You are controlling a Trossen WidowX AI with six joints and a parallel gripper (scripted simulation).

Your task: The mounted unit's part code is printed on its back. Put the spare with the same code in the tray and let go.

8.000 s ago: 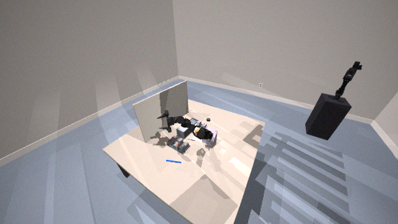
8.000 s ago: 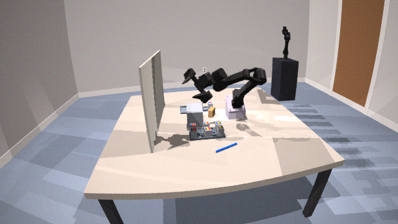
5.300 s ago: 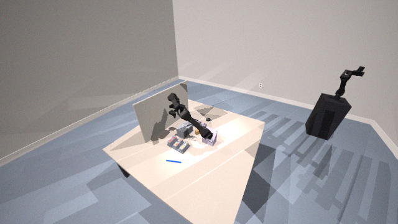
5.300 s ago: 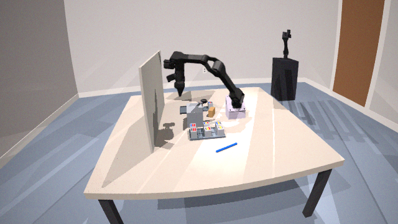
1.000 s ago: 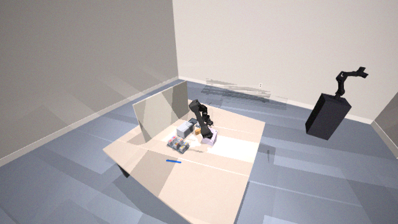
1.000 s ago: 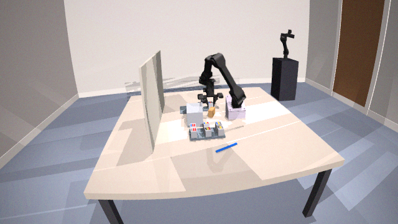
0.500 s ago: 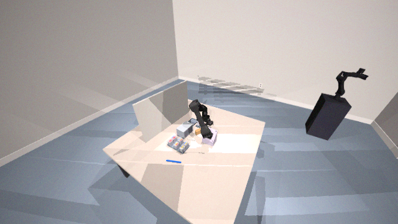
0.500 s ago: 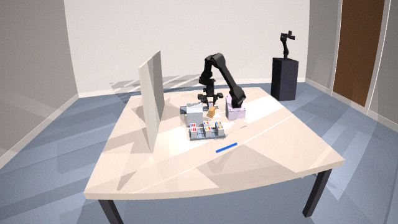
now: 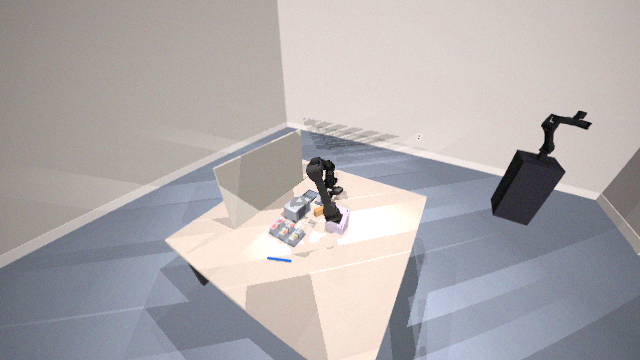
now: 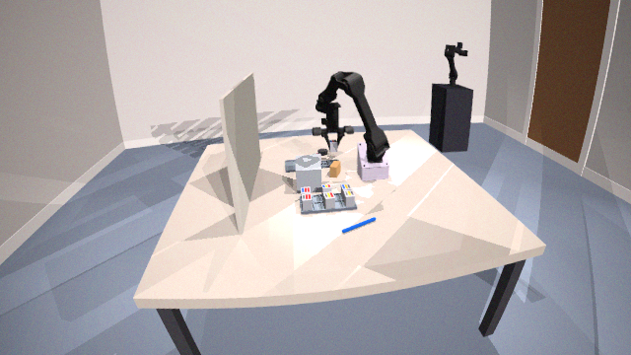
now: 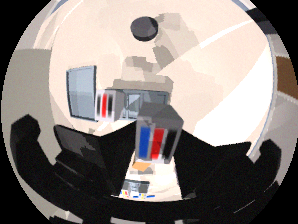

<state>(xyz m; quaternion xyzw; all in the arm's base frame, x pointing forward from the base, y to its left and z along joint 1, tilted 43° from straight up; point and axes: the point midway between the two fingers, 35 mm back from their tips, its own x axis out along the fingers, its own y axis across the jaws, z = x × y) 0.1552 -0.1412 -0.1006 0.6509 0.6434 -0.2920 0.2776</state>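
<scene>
My gripper (image 10: 333, 143) (image 11: 155, 125) is shut on a grey block with blue, red and black stripes (image 11: 157, 142), held above a low grey rack (image 11: 132, 106). In that rack stands another grey block (image 11: 108, 105) with dark and red stripes. A shallow blue-grey tray (image 11: 82, 92) (image 10: 290, 167) lies beside the rack. A larger grey housing (image 10: 309, 178) (image 9: 297, 208) stands nearer the exterior camera. In front of it a second rack (image 10: 329, 209) (image 9: 286, 237) bears several small blocks with coloured stripes. I cannot read any printed back code.
An orange block (image 10: 335, 169) (image 11: 141, 166) lies beside the housing. A dark round puck (image 11: 144, 28) is beyond the low rack. A tall upright panel (image 10: 242, 148) (image 9: 260, 175) stands at the left. A lilac box (image 10: 373, 171) is at the arm's base. A blue rod (image 10: 359, 225) (image 9: 279, 259) lies in front.
</scene>
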